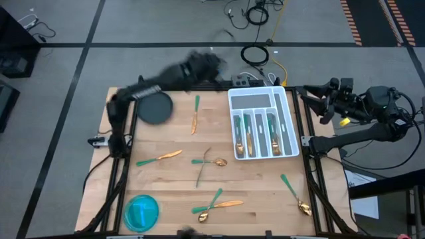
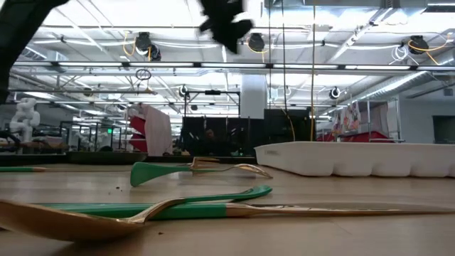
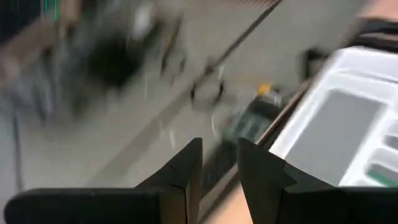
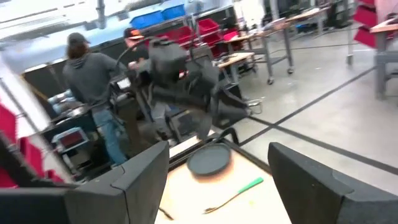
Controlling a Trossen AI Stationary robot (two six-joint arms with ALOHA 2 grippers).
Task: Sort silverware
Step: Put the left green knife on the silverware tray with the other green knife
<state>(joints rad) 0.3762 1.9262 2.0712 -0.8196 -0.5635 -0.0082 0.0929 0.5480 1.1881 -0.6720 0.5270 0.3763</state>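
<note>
A: Left claw (image 3: 219, 163), item one. Where, and in what state?

B: Up off the worktop (image 1: 265, 199), just past the far edge, close beside the white tray (image 1: 290, 113) at its far left corner. Fingers (image 3: 186, 168) slightly parted, a narrow gap between them, nothing in it: released.

A: Right claw (image 4: 217, 180)?

B: Off the worktop altogether, beyond the tray's right side, arm folded. Fingers spread wide, empty.

A: The tray, then.

B: White, slotted, at the worktop's far right. Its long slots hold several pieces of silverware (image 1: 251, 136), gold heads toward the near end, teal handles toward the far end. I cannot tell spoon from fork in there.

A: Loose pieces, counted from the tray?

B: One knife (image 1: 196, 114) to the tray's left, lying lengthwise. A crossed pair (image 1: 207, 162) nearer than that, left of the tray's near end. One piece (image 1: 159, 157) farther left again. Another crossed pair (image 1: 216, 205) well nearer than the tray, toward the front edge. One spoon (image 1: 295, 195) just nearer than the tray's right corner, by the right edge.

A: Other stock?

B: A dark round disc (image 1: 155, 108) far left of the tray, at the same depth. A blue round bowl (image 1: 141, 212) at the near left corner, diagonally opposite the tray.

A: Beyond the worktop?

B: Two people (image 4: 93, 81) standing at benches, backs turned.
</note>
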